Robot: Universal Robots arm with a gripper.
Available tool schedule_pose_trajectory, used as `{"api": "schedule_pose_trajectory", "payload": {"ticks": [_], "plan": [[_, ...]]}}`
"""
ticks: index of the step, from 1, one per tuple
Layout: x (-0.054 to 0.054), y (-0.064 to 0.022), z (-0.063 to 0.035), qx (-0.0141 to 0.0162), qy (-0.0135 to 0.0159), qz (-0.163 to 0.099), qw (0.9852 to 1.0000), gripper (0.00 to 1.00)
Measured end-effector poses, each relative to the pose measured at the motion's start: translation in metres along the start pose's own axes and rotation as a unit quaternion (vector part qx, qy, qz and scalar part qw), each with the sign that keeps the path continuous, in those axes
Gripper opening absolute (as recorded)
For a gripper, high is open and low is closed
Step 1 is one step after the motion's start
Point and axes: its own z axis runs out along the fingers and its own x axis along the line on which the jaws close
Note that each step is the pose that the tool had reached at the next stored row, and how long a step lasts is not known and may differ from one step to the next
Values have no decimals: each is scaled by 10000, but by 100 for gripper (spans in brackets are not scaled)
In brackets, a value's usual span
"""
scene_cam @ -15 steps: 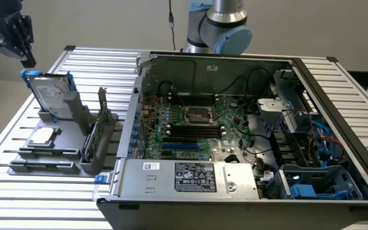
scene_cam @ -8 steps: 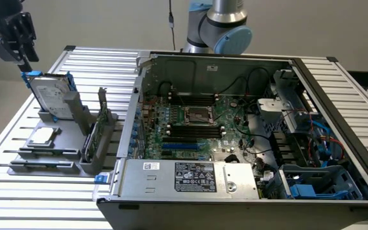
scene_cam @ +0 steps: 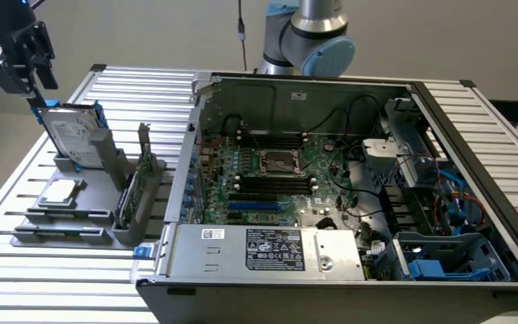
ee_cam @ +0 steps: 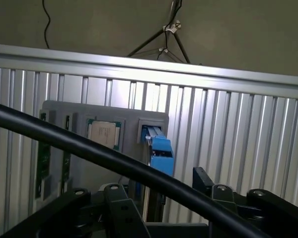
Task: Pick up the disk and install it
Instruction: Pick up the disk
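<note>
The disk [scene_cam: 68, 135] stands upright on edge in a slot of the grey holder [scene_cam: 70, 233] at the exterior view's left. It is silver-grey with a white label and blue rails. My gripper [scene_cam: 36, 91] hangs just above the disk's top edge and slightly toward the exterior view's left, apart from it. In the wrist view the disk's blue rail end [ee_cam: 161, 153] sits between my black fingers [ee_cam: 223, 198], which are spread wide and open with nothing held.
In the same holder lie a square silver processor chip [scene_cam: 59, 192] and an upright green circuit card [scene_cam: 126, 196]. The open computer case [scene_cam: 331, 182] fills the exterior view's right, with a blue drive bay [scene_cam: 439, 260] at its near corner. A black cable [ee_cam: 89, 148] crosses the wrist view.
</note>
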Motion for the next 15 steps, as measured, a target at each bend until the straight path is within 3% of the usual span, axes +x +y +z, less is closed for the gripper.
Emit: {"api": "schedule_pose_trajectory", "payload": {"ticks": [15], "plan": [[2,3,274,2,-3,57,10000,60]]}}
